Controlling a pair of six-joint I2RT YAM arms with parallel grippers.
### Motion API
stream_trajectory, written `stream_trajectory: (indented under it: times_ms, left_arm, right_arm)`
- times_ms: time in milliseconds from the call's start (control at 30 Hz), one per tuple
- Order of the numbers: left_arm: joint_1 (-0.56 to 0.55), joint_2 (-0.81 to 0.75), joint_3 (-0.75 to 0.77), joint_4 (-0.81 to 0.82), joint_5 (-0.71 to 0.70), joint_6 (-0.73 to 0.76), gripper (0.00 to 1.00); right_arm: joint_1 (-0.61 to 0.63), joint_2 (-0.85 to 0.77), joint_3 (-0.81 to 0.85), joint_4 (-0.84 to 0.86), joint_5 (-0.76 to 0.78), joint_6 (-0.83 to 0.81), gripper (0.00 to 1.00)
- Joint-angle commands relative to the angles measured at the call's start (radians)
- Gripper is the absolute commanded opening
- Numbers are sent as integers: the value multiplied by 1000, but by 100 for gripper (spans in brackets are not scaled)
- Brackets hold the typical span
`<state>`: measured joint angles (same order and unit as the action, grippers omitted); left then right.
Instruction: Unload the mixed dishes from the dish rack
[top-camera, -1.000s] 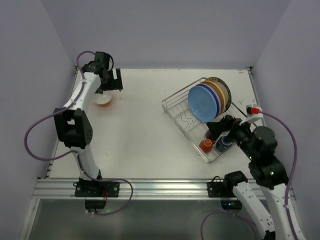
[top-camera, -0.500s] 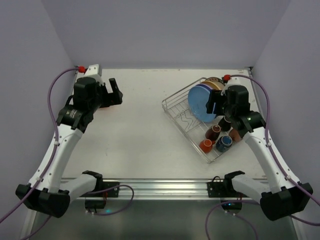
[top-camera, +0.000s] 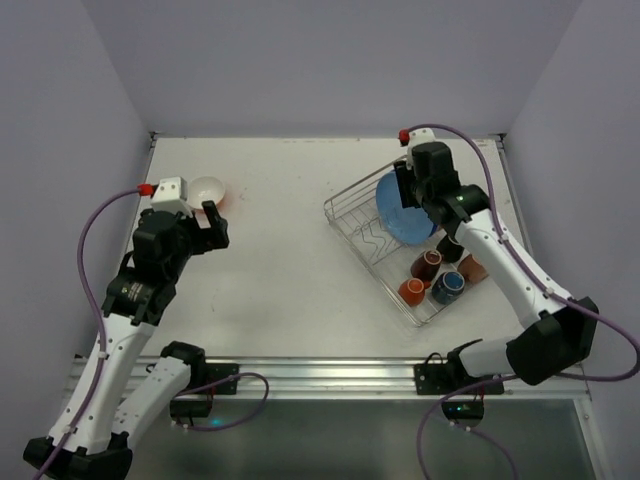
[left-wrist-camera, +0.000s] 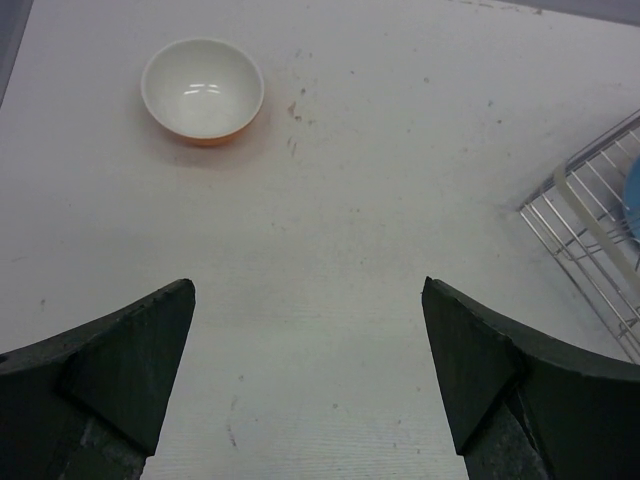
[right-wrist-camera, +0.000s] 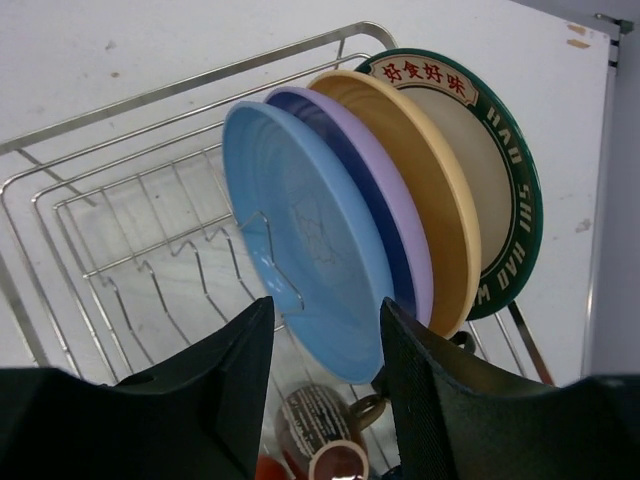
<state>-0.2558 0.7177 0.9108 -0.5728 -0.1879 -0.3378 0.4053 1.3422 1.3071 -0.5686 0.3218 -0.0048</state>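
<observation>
top view looks down; both wrist views share the dish rack (top-camera: 365, 240).

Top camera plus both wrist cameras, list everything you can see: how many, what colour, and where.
dish rack: one, silver wire, right side of the table
plates: four, upright in the rack; nearest the right wrist camera the blue plate, then the lavender plate, the tan plate, and the white plate with a dark lettered rim
mugs: at least four, at the rack's near end; brown mug, orange mug, blue mug, fourth mug partly under the right arm
bowl: one, orange outside, white inside, upright at the table's far left
left gripper: open, over bare table near the bowl
right gripper: jaws either side of the blue plate's upper edge
</observation>
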Motion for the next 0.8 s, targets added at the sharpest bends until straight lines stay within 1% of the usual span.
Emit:
stream_trajectory:
  times_ms: [0,167,200,300,367,467,700,733,767]
  left_arm:
    - [1,-1,-45,77,-48,31,100]
    - [1,-18,-85,110,15,33,100]
    - [1,-17,-85,110,15,33,100]
    - [1,-6,-85,114,22,33,100]
    - [1,14,-85,111,28,33,100]
    - [1,34,-81,108,41,33,100]
    - [1,32,-85,113,57,33,100]
    - [1,31,-87,114,61,34,100]
    - [1,31,-87,116,64,34,100]
  right_arm:
    - [15,76,81,-4,151,-95,49]
    - [18,141,104,6,195,-148,49]
    - [18,158,103,10,194,-155,47]
    - [18,176,100,24,180,-176,44]
    - [20,186,106,26,174,-175,39]
    - [20,199,106,39,175,-179,39]
    - [20,256,96,87,246,-211,39]
    - [20,258,87,110,261,-224,38]
    - [20,258,83,118,264,-225,36]
